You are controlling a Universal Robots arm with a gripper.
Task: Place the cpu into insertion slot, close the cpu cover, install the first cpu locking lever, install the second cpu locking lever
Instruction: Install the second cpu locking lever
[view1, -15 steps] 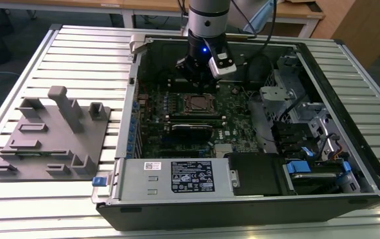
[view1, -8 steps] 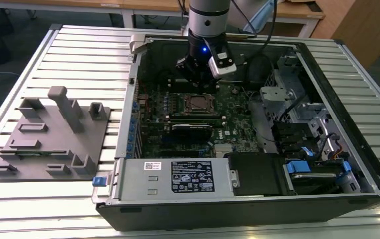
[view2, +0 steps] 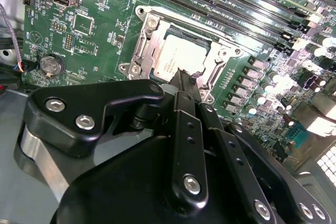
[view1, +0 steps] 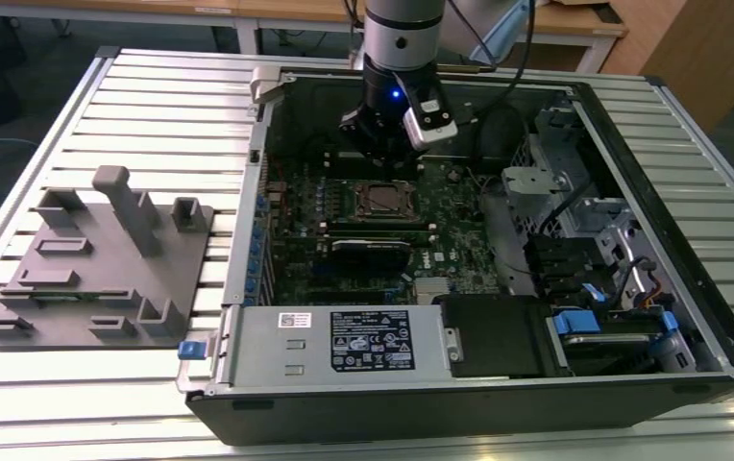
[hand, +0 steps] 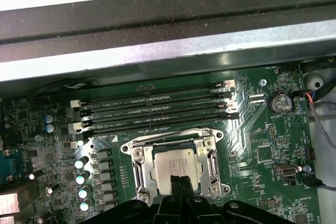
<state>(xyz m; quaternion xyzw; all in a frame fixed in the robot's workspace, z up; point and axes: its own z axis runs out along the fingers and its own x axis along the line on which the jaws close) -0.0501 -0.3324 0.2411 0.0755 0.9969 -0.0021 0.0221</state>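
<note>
The cpu (hand: 175, 167) (view2: 177, 57), with its dull silver top, lies in the insertion slot (view1: 384, 200) on the green motherboard. The silver cpu cover (hand: 137, 167) (view2: 146, 51) lies flat around it, so the chip shows through the window. My gripper (hand: 178, 183) (view2: 182, 80) (view1: 374, 154) hangs just above the socket with its black fingertips pressed together at the chip's near edge. It is shut and holds nothing. I cannot tell how the locking levers stand.
The open computer case (view1: 674, 221) surrounds the board, and its metal wall (hand: 168, 51) is close behind the socket. Long black memory slots (hand: 157, 111) run beside the socket. A power supply (view1: 341, 341) sits at the case front. A grey fixture (view1: 98, 259) stands on the exterior view's left.
</note>
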